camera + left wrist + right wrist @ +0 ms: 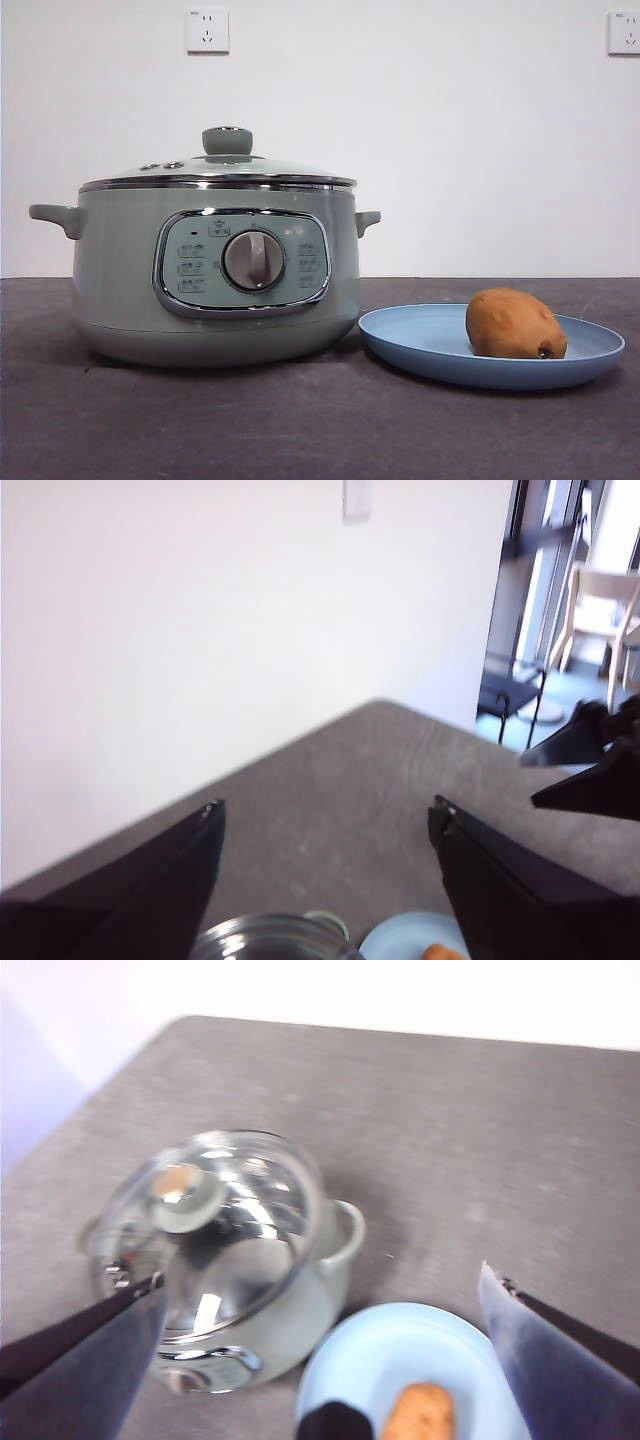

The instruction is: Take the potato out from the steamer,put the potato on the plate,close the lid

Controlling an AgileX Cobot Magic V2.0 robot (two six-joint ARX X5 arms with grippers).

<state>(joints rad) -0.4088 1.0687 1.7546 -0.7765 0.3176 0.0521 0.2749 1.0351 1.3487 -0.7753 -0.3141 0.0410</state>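
Front view, steamer (215, 275): sitting on the grey table (250, 420), round and pale sage-green, matte, two side handles sticking out, chrome-framed panel with a silver dial at its centre; panel symbols too small to read.
Front view, lid (220, 170): resting closed on the steamer, domed glass with a chrome rim and a green knob; inside of the pot not showing through from this low angle.
Front view, plate (400, 335): lying just beside the steamer, shallow, light blue, matte, raised rim; whether touching the pot, hard to say.
Front view, potato (514, 324): lying on the plate, oval, brown, dull-skinned, small dark spot at one end.
Front view, arms: staying out of the picture entirely.
Left wrist view, left gripper (325, 825): hanging high over the table, jaws partly open, holding nothing; lid rim, plate edge and an orange sliver of potato being cut off at the frame edge; another black gripper tip showing at one side, blurred.
Right wrist view, right gripper (320, 1295): hovering above steamer and plate, jaws spread wide, empty; glass lid glaring with reflections, potato partly cut off, a dark blurred shape overlapping the plate.
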